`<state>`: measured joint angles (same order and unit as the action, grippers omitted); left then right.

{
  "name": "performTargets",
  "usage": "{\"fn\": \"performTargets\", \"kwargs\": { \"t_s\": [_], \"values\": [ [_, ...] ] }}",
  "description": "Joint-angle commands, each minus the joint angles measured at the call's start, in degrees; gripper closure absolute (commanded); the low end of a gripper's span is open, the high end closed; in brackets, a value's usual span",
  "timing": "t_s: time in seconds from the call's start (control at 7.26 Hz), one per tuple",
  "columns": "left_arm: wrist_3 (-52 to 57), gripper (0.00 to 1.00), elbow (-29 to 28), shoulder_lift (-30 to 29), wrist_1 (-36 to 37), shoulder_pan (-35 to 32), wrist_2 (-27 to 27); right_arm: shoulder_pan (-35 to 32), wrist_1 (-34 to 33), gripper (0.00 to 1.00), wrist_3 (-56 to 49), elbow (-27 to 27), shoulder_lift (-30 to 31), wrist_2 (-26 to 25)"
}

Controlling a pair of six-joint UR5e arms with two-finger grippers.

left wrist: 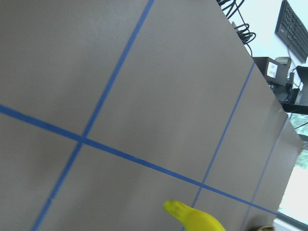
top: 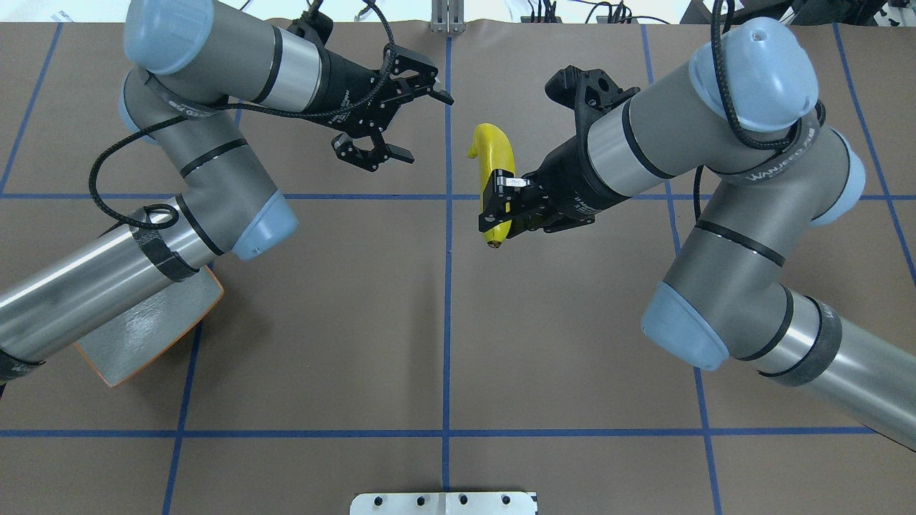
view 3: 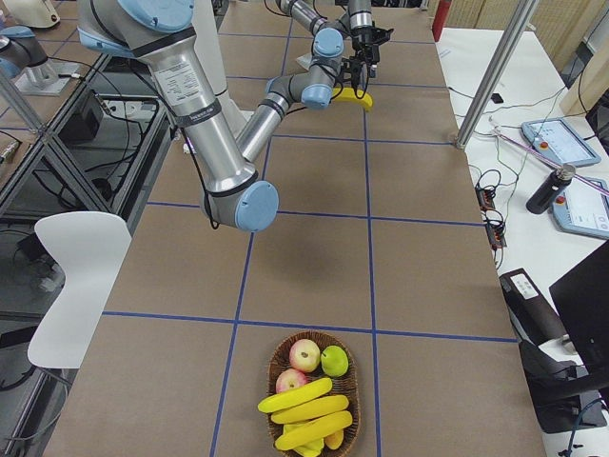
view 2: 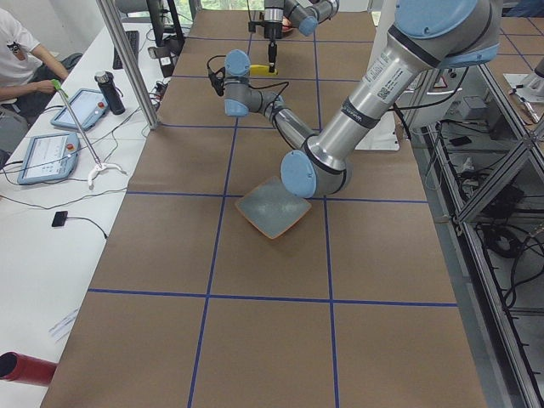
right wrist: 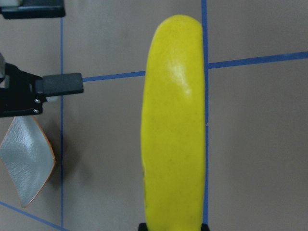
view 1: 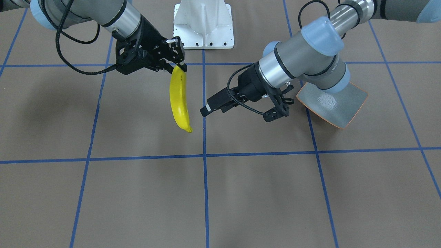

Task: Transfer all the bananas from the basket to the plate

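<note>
The right hand (top: 501, 206) pinches one banana (view 1: 179, 100) near its end, hanging above the table (top: 558, 357) before the wide-open, empty left hand (top: 429, 129), likely for a hand-over, because the plate (top: 143, 336) lies on the left arm's side.

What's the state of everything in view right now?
held banana: gripped at one end, not delivered yet.
right pincer: shut on held banana.
left pincer: open, empty, near held banana without touching it.
plate: no fruit on the visible part, partly hidden.
basket: holding fruit.
basket bananas: at least three, not transferred.
apples: three, in basket.
</note>
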<state>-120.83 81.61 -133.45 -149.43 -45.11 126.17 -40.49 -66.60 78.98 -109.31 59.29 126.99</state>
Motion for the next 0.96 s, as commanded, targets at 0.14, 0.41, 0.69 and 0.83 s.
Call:
{"fn": "performTargets", "kwargs": {
  "t_s": [0.14,0.41,0.69,0.83],
  "values": [
    [-3.18,0.01,0.48,-0.32,-5.42,3.53,-3.99,1.03,3.93,1.0,1.44,0.5,0.39,-0.96],
    [-6.61,0.05,0.3,-0.23,-8.94,5.28,-8.19,0.94,5.94,1.0,1.53,0.41,0.39,-0.78],
    [-6.43,0.13,0.3,-0.05,-9.04,6.08,-9.09,1.03,6.21,1.0,1.53,0.23,0.39,-0.78],
    [-6.43,0.5,0.39,-0.14,-9.04,6.08,-9.09,0.94,6.3,1.0,1.18,0.23,0.48,-0.7]
  ]
}}
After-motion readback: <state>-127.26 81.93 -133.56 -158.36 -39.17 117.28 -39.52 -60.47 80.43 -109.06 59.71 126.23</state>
